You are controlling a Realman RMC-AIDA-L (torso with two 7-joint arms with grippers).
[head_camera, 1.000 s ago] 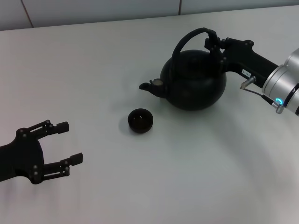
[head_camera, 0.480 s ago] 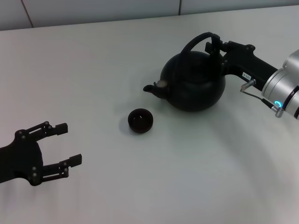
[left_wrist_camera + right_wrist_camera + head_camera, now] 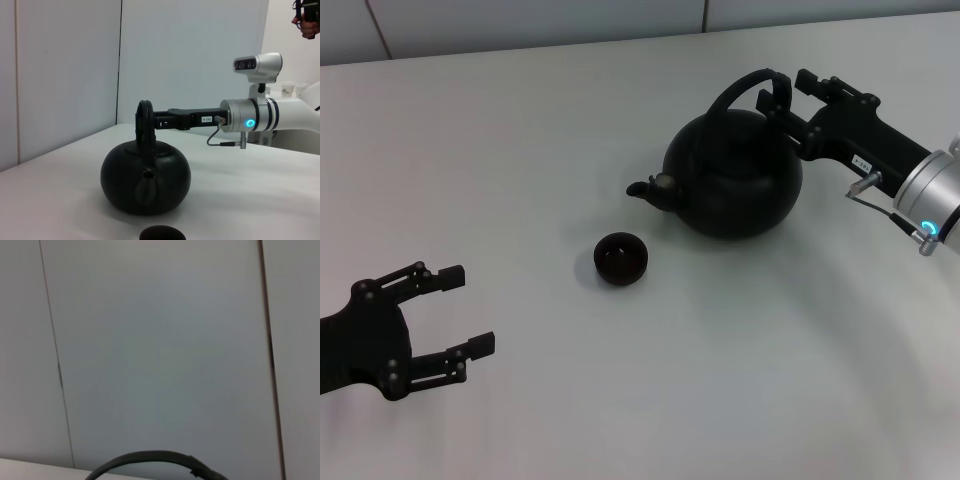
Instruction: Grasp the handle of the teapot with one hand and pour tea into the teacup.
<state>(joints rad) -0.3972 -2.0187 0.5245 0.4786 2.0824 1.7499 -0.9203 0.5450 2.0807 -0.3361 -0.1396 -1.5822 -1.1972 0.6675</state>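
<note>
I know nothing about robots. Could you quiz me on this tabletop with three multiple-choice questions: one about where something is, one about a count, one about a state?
1. Where is the teacup?
A. on the table, just in front of the teapot's spout
B. behind the teapot
C. inside the left gripper

2. How many teacups are on the table?
A. one
B. two
C. three

3. How is the left gripper?
A. shut on the cup
B. open and holding nothing
C. shut on the handle

Answers:
1 A: it stands near the spout of the teapot.
2 A: the head view shows only one small black bowl.
3 B: its fingers are spread and nothing is between them, while the right gripper is at the handle.
</note>
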